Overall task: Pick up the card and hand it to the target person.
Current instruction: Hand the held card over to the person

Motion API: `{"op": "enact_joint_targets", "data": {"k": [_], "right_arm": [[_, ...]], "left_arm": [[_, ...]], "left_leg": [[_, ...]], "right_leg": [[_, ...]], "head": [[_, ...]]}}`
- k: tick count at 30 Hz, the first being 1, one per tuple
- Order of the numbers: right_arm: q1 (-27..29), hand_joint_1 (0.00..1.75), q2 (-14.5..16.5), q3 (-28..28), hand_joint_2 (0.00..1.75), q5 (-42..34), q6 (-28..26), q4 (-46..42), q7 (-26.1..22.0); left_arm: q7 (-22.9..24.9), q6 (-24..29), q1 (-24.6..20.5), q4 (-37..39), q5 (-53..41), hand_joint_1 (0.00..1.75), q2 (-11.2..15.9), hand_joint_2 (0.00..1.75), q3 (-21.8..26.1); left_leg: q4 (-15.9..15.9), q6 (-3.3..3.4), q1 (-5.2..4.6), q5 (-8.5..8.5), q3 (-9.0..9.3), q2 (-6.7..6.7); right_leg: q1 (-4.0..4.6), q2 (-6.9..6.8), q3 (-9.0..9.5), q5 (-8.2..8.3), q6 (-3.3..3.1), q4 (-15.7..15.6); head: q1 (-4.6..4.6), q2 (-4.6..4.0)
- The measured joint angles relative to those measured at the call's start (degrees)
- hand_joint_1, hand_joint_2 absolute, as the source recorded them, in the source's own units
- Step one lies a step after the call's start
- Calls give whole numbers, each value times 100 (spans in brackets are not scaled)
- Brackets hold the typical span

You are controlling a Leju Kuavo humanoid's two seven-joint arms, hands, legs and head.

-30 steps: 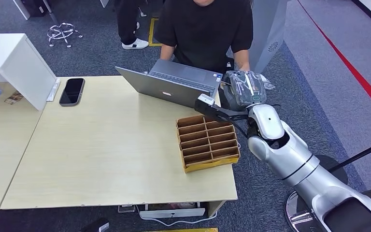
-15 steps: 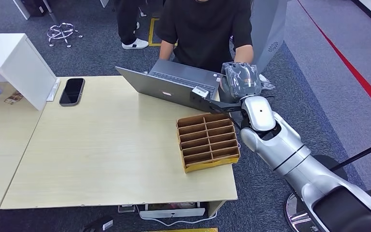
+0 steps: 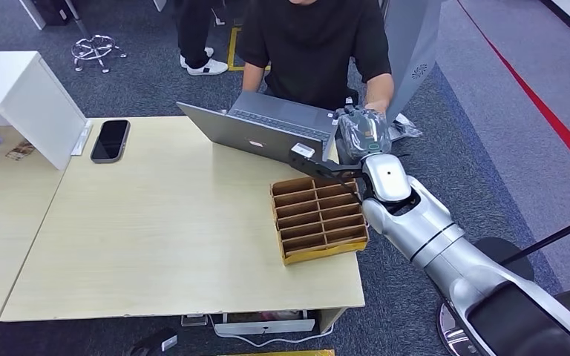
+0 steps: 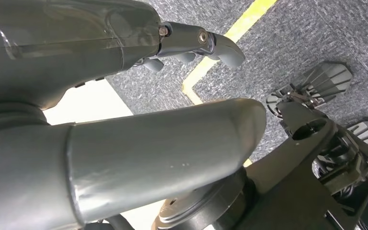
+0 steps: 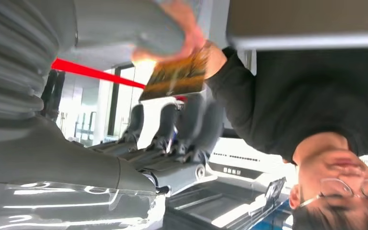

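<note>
My right hand (image 3: pixel 362 133), wrapped in clear plastic, is raised past the table's far right corner, close to the seated person (image 3: pixel 312 37) in a black shirt. In the right wrist view an orange-and-dark card (image 5: pixel 175 76) lies between my thumb (image 5: pixel 124 24) and my blurred fingers (image 5: pixel 172 124). The person's hand (image 5: pixel 191 33) pinches the card's edge. Whether my fingers still press on the card I cannot tell. My left hand (image 4: pixel 172 143) hangs low over the carpet with its fingers stretched out and nothing in it.
An open grey laptop (image 3: pixel 260 130) stands at the table's far edge in front of the person. A brown cardboard divider tray (image 3: pixel 319 219) sits by the table's (image 3: pixel 156 222) right edge under my forearm. A black phone (image 3: pixel 110 139) and a white box (image 3: pixel 22 96) lie far left.
My right arm has swung a little left and farther out toward the person. The person's forearm is still close to my hand.
</note>
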Motion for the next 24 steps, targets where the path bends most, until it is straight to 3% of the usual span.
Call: {"op": "enact_joint_targets", "data": {"k": [12, 17, 21, 24], "right_arm": [[66, 0, 46, 40, 175, -325, -208, 274, -12], [364, 0, 75, -132, 175, -1092, -1093, 233, -185], [801, 0, 85, -461, 175, -2102, -2083, -17, -654], [1146, 0, 83, -715, 175, -2452, -2458, -285, -904]], "left_arm": [[-8, 6, 0, 0, 25, 0, -5, 0, 0], [-53, 38, 12, 0, 101, 0, -2, 0, 0], [-185, 90, 81, 0, 204, 0, 12, 0, 0], [-247, 121, 148, 0, 245, 0, 30, 0, 0]], "left_leg": [[0, -1, 0, 1, 0, 0], [0, -1, 0, 0, 0, 0], [0, -1, 0, 0, 1, 0], [0, -1, 0, 0, 1, 0]], "right_leg": [[0, -1, 0, 0, 0, 0], [0, -1, 1, 0, 0, 0], [0, -1, 0, 0, 0, 0], [0, 0, -1, 0, 0, -1]], "head": [[1, 0], [0, 0], [-1, 0], [-1, 0]]}}
